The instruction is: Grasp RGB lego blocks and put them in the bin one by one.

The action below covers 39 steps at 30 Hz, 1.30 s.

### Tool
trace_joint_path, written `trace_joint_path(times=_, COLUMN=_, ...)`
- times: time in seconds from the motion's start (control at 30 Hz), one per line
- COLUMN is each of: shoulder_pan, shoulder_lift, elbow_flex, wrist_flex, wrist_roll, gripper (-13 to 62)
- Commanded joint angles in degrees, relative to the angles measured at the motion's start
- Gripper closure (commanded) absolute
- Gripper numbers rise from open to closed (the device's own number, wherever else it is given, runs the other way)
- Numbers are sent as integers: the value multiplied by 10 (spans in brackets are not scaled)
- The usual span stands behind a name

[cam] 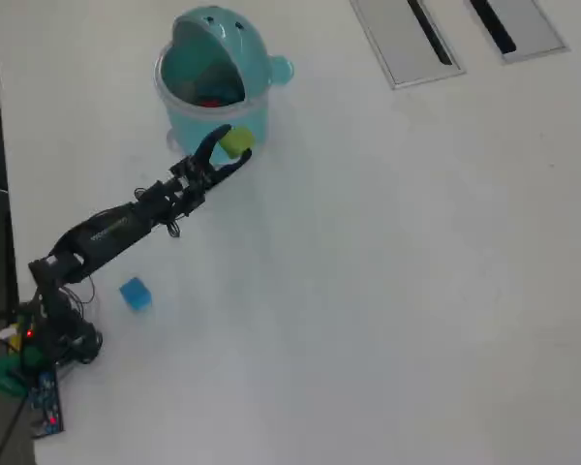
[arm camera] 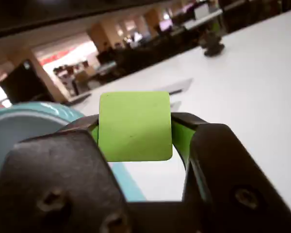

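Note:
My gripper (arm camera: 135,127) is shut on the yellow-green block (arm camera: 135,125), which fills the middle of the wrist view between the two black jaws. In the overhead view the gripper (cam: 232,147) holds the block (cam: 237,143) against the front of the teal bin (cam: 257,70), just below its rim. The bin's rim (arm camera: 34,112) shows at the left of the wrist view. A red block (cam: 209,101) lies inside the bin. The blue block (cam: 135,294) sits on the white table near the arm's base.
Two grey slotted panels (cam: 407,37) lie in the table at the top right of the overhead view. The arm's base (cam: 48,334) with wires stands at the lower left. A dark object (arm camera: 212,46) sits far off on the table in the wrist view.

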Motion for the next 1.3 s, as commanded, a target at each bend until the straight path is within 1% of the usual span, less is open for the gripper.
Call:
trace_joint_path(times=0.0, shoulder_pan=-11, shoulder_lift=23, elbow_flex=-65, wrist_flex=4, wrist_roll=19, gripper=323)
trace_joint_path(times=0.23, shoulder_pan=-48, shoulder_lift=24, elbow_flex=-76, wrist_flex=13, wrist_roll=22, gripper=323)
trace_joint_path(times=0.53, shoulder_pan=-134, shoulder_lift=9, elbow_flex=-185, wrist_flex=60, wrist_roll=21, gripper=324)
trace_joint_path(times=0.57, shoulder_pan=-150, shoulder_lift=5, elbow_flex=-192, wrist_flex=62, wrist_roll=19, gripper=346)
trace_joint_path(times=0.67, shoulder_pan=-166, shoulder_lift=-8, elbow_flex=-202, wrist_flex=62, wrist_roll=15, gripper=346)
trace_joint_path(times=0.83, shoulder_pan=-212, shoulder_lift=-54, elbow_flex=-232, wrist_flex=58, wrist_roll=-13, gripper=346)
trace_joint_path(times=1.1, shoulder_pan=-236, shoulder_lift=-139, elbow_flex=-310, wrist_flex=60, wrist_roll=-32, gripper=347)
trace_joint_path(times=1.13, shoulder_pan=-240, shoulder_lift=-172, elbow_flex=-352, wrist_flex=73, wrist_roll=-43, gripper=346)
trace_joint_path(times=1.27, shoulder_pan=-241, shoulder_lift=-231, elbow_flex=-458, wrist_flex=134, wrist_roll=-43, gripper=347)
